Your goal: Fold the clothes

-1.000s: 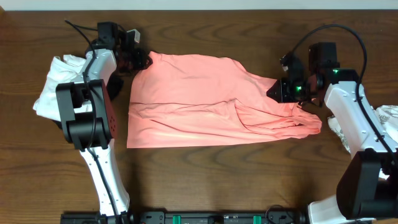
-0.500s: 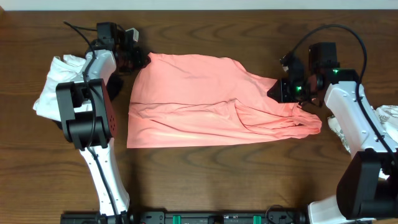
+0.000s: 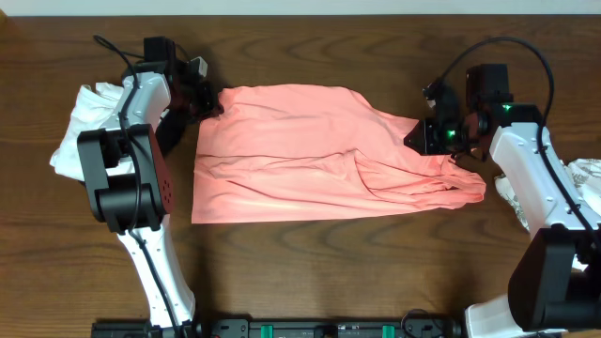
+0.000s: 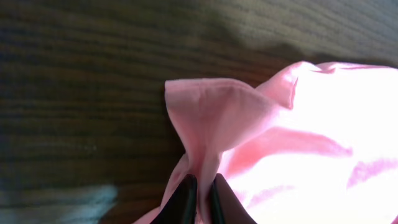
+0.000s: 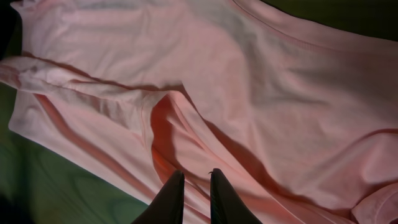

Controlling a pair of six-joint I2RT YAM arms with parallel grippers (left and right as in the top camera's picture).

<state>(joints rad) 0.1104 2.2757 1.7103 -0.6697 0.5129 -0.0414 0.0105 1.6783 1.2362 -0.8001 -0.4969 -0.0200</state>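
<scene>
The clothes, a salmon-pink garment (image 3: 300,150), lie spread and wrinkled across the middle of the dark wooden table. My left gripper (image 3: 214,101) is at the garment's far left corner. In the left wrist view the left gripper (image 4: 200,186) is shut on a raised fold of the pink fabric (image 4: 217,112). My right gripper (image 3: 424,138) is at the garment's bunched right end. In the right wrist view the right gripper's fingers (image 5: 194,180) are slightly apart, hovering over the fabric (image 5: 261,81). No lettering print shows.
A plain white folded garment (image 3: 75,131) lies at the left, beside the left arm. A white cloth with grey leaf print (image 3: 587,178) lies at the right edge, behind the right arm. The table's far edge (image 3: 300,11) runs along the top.
My left gripper has shifted slightly nearer, carrying the garment's far left corner with it. The right arm has not moved.
</scene>
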